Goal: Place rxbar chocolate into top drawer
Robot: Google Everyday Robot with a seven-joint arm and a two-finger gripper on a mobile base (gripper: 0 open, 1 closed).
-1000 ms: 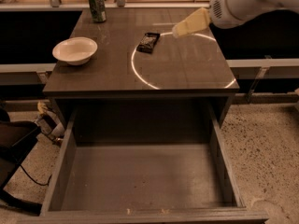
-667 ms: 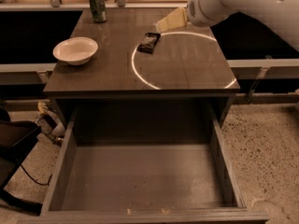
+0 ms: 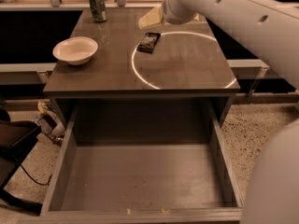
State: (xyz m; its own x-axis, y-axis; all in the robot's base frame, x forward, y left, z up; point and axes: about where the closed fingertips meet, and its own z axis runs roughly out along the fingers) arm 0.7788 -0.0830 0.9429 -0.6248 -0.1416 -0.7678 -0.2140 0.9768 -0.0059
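Well, the gripper (image 3: 152, 17) is held just behind the chocolate bar (image 3: 149, 42), wide open; approached crooked, the bar could be skidded across the worktop (image 3: 187, 64).

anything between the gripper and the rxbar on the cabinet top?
Nothing. In the camera view, the gripper is just beyond the rxbar chocolate, and only a bare strip of cabinet top shows between them.
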